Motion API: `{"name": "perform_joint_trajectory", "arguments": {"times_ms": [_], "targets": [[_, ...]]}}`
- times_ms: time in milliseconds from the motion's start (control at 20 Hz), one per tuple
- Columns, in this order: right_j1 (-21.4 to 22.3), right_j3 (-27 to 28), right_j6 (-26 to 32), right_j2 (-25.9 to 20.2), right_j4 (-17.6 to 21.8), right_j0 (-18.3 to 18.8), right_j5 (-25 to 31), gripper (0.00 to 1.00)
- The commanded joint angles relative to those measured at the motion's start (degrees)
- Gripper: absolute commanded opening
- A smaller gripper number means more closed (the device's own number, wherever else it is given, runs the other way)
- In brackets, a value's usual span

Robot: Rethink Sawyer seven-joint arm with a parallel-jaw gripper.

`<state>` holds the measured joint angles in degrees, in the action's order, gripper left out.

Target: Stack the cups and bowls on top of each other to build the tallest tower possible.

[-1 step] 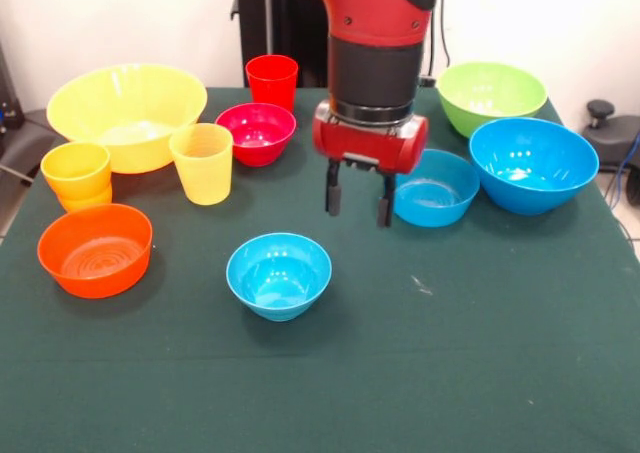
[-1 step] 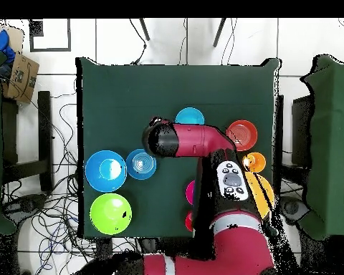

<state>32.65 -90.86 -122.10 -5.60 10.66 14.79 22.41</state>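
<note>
- We're seeing a dark green table cloth (image 1: 480, 373) covering the table.
- We're seeing a cardboard box (image 2: 18, 77) sitting off the table's corner in the overhead view.
- We're seeing cables (image 2: 56, 215) trailing over the white floor (image 2: 60, 50).

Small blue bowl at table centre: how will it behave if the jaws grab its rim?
The small blue bowl looks glossy, so probably slippery in a rim pinch. It seems thin plastic, likely light and stiff. Its narrow base under a wider rim suggests it could tip or slide if pushed.
</note>
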Motion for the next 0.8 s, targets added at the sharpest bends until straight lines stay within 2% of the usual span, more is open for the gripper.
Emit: {"name": "perform_joint_trajectory", "arguments": {"times_ms": [50, 350, 500, 600, 800], "targets": [[2.0, -5.5, -5.8, -3.9, -2.3, -2.2, 2.8, 1.00], [2.6, -8.4, -5.8, -3.2, -2.4, -2.5, -0.1, 1.00], [1.9, -10.9, -8.8, -2.7, -3.8, -3.6, -2.5, 1.00], [1.1, -12.3, -12.3, -1.3, -4.7, -6.0, -5.5, 1.00], [0.8, -12.1, -14.7, 1.1, -7.2, -10.3, -5.2, 1.00]]}}
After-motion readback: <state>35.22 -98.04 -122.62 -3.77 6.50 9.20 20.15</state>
